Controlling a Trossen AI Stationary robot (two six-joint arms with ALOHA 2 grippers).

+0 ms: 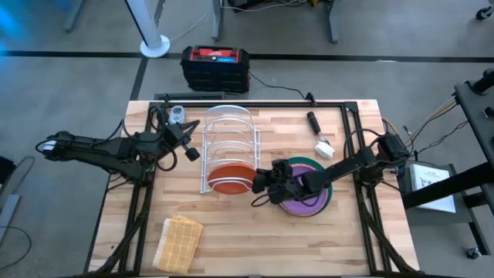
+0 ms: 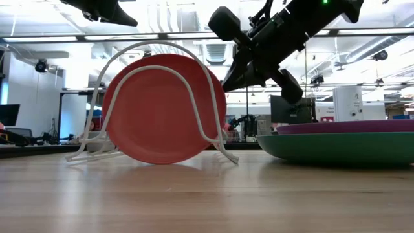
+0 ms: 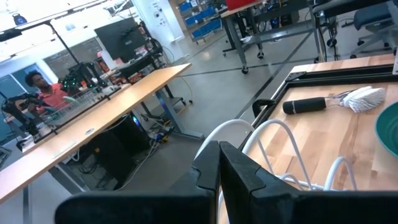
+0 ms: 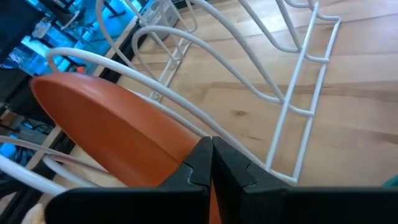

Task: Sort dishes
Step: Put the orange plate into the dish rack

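Note:
A plain orange plate (image 1: 230, 178) stands on its edge in the near slot of the white wire rack (image 1: 228, 139); it also shows in the low view (image 2: 162, 110) and the right wrist view (image 4: 106, 130). My right gripper (image 1: 261, 186) is shut and empty, raised right beside the plate's upper rim on the side facing the table's right edge. A purple plate (image 1: 306, 202) lies on a larger teal-green plate (image 1: 325, 185) under my right arm. My left gripper (image 1: 191, 144) is shut and empty, held in the air at the rack's left side. My right gripper has its shut fingertips (image 4: 205, 152) at the orange plate's upper rim (image 4: 180, 140), coming from the table's right side and slanting down. I cannot tell whether they touch the rim.
A dish brush (image 1: 320, 139) lies at the far right of the table. A tan woven cloth (image 1: 179, 241) lies near the front left. A black box with a red top (image 1: 214, 66) stands beyond the far edge. Black frame rails run along both table sides.

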